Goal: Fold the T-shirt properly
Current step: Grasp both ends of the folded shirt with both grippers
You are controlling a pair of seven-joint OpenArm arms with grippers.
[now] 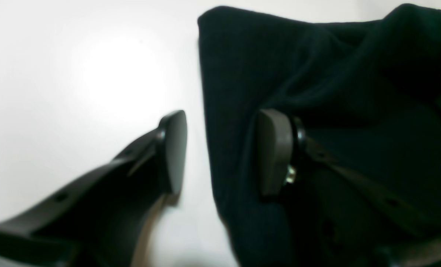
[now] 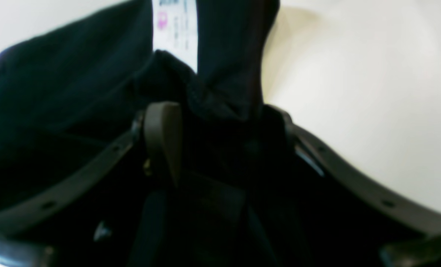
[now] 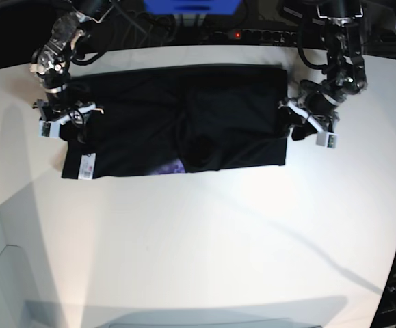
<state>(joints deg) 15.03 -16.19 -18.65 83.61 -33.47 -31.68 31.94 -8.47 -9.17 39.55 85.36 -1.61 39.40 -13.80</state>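
The left tool [image 1: 220, 152] stands with its jaws wide apart, one pad over the bare white surface [image 1: 76, 74] and the other over the edge of the T-shirt [image 1: 335, 92], the cloth's border passing through the gap ungripped. In the base view this tool [image 3: 295, 117] sits at the shirt's right edge, on the scene's right.

The right tool [image 2: 213, 144], on the scene's left, has bunched black fabric between its jaws. One brown pad shows clearly; the opposite one is buried in dark folds, so whether the jaws truly pinch the cloth cannot be told. A white tag [image 2: 176, 29] with faint pink and blue printing rises beyond the bunch, its top cut off by the frame. In the base view the same tool [image 3: 66, 121] lies against the shirt's left edge.

The T-shirt [image 3: 177, 119] is spread as a wide black band across the far half of the surface [image 3: 204, 246]. A sliver of purple print [image 3: 172, 167] peeks out at its near edge, and the white tag [image 3: 87, 165] lies at the near left corner. Both wrist views are blurred.
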